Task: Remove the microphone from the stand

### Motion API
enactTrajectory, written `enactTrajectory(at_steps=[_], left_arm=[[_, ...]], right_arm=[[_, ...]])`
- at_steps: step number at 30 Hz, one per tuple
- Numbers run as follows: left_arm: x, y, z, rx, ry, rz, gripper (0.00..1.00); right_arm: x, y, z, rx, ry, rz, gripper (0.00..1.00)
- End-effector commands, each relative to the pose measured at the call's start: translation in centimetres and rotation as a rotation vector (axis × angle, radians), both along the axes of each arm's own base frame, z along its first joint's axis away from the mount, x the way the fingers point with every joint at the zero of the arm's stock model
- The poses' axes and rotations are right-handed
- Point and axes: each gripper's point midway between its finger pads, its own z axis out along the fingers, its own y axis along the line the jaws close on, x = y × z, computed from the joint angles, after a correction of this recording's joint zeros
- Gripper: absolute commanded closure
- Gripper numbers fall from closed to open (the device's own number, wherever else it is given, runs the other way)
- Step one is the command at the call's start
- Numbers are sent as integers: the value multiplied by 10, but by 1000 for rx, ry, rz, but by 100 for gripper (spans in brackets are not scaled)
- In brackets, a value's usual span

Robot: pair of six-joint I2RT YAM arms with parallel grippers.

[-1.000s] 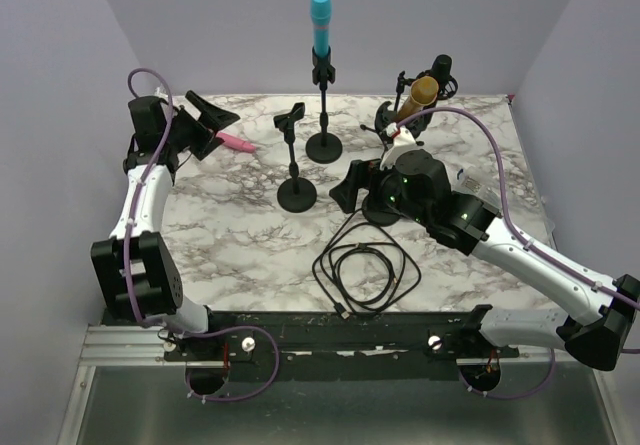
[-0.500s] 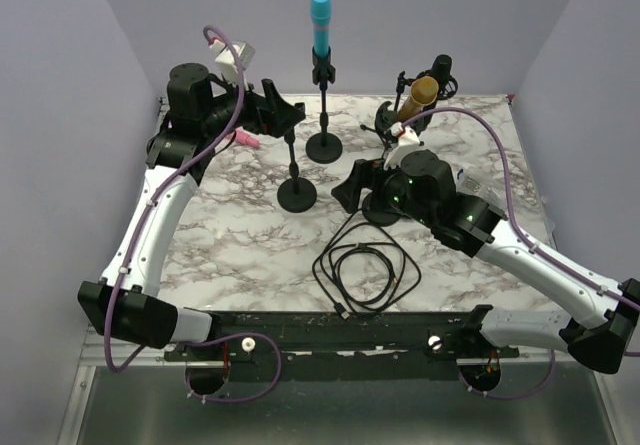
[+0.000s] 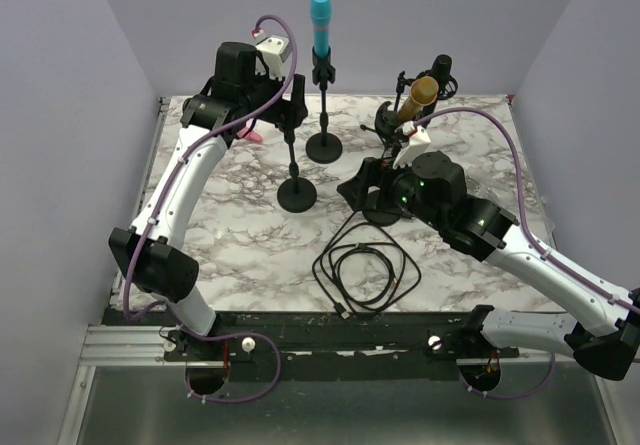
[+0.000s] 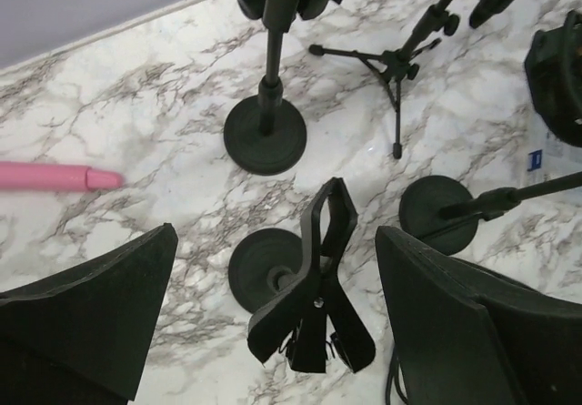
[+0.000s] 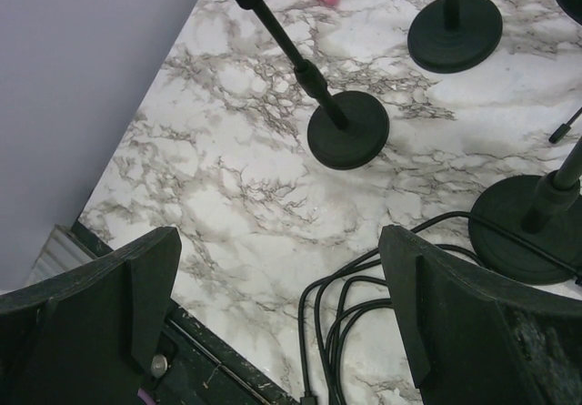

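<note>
L claw (image 4: 275, 232) is wide open w/ nothing in it. It hangs over the empty clip (image 4: 318, 273) of a short stand (image 3: 297, 195). In the wrist view the clip sits betw. the two fingers (image 4: 91, 314), touching neither.

R claw (image 5: 279, 232) is also wide open & empty, high over the surface (image 3: 230, 225). It's near a round base (image 5: 529, 216), w/ the coiled cable (image 3: 365, 270) just in front.

Blue mic (image 3: 320, 17) is upright in its tall stand (image 3: 323, 115) at back centre, round foot on the surface. It's just to the right of L claw & apart from it.

Gold mic (image 3: 420, 93) is tilted, up off the surface just behind R claw. Black mic (image 3: 441, 68) is behind that, near the wall; can't tell what carries it.

Pink mic (image 4: 50, 176) lies flat on the surface at back left, off any stand, near L arm.
</note>
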Motion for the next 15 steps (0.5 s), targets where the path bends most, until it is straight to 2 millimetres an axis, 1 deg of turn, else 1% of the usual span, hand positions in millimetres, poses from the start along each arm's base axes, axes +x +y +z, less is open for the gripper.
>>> enactTrajectory(at_steps=[1, 3, 5, 8, 9, 11, 12, 14, 15], left_arm=[[3, 8, -14, 106, 28, 39, 10], [5, 7, -21, 124, 38, 44, 16], [6, 7, -27, 147, 47, 52, 25], [6, 10, -34, 175, 65, 74, 48], [6, 13, -35, 185, 67, 88, 53], [3, 17, -33, 199, 64, 108, 67], [2, 19, -32, 203, 63, 113, 71], [-4, 21, -26, 205, 54, 120, 81], [-6, 27, -22, 214, 47, 148, 88]], right_arm=[[0, -5, -7, -34, 8, -19, 0], [0, -6, -7, -32, 6, -21, 0], [0, -6, -6, -33, 4, -22, 0], [0, -7, -6, -36, 4, -24, 0], [0, -7, -6, -36, 5, -24, 0], [0, -7, -6, -36, 4, -23, 0], [0, -7, -5, -35, 4, -22, 0], [0, -7, -5, -33, 3, -22, 0], [0, -6, -6, -34, 5, -20, 0]])
